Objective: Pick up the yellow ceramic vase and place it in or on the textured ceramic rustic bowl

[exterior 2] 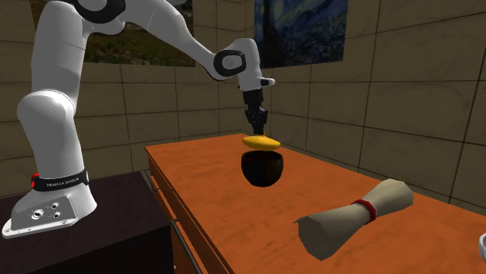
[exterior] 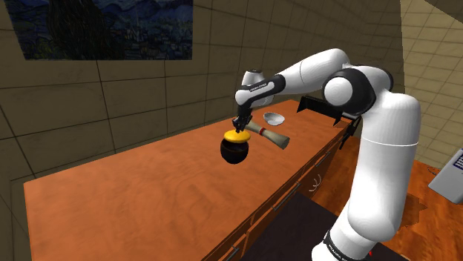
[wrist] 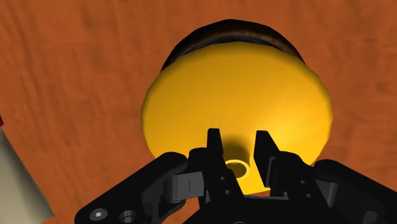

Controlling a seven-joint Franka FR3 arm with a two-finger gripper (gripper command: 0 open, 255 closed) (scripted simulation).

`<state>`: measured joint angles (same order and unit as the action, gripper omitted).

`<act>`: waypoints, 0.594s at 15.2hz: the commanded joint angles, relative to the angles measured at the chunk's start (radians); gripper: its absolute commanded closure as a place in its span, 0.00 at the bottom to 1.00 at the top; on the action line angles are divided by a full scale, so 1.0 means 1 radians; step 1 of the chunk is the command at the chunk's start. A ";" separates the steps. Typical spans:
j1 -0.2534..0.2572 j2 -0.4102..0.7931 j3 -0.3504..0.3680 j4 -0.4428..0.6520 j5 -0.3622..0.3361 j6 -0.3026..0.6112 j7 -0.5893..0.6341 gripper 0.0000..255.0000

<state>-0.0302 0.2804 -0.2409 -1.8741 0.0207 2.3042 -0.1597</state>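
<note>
The yellow vase (exterior: 237, 136) (exterior 2: 261, 142) (wrist: 235, 95) sits directly under the gripper (exterior: 240, 126) (exterior 2: 258, 131) (wrist: 238, 137), held just above the mouth of the dark bowl (exterior: 235, 151) (exterior 2: 262, 169) (wrist: 235, 28). The black fingers (wrist: 214, 146) stand only narrowly apart and clasp the vase's small round neck between them.

The vase is smooth and glossy, squat and wide like a flattened dome. It overhangs the bowl and hides most of the rim from above. The bowl is rounded and almost black, and its texture is hard to make out.

Both are well in from the edges of the reddish wood-grained worktop (exterior: 133, 200) (exterior 2: 234, 210) (wrist: 63, 76). A cream rolled scroll (exterior: 268, 134) (exterior 2: 358, 214) (wrist: 19, 178) with a red band lies near the bowl, cut off in the wrist view. A small pale dish (exterior: 274, 118) lies beyond it, toward the worktop's far corner.
</note>
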 commanded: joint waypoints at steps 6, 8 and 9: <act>-0.003 0.036 0.004 -0.035 0.011 0.071 -0.004 1.00; -0.004 0.036 0.004 -0.035 0.011 0.071 -0.004 1.00; -0.004 0.036 0.004 -0.035 0.011 0.071 -0.004 1.00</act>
<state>-0.0335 0.3159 -0.2366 -1.9090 0.0310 2.3740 -0.1639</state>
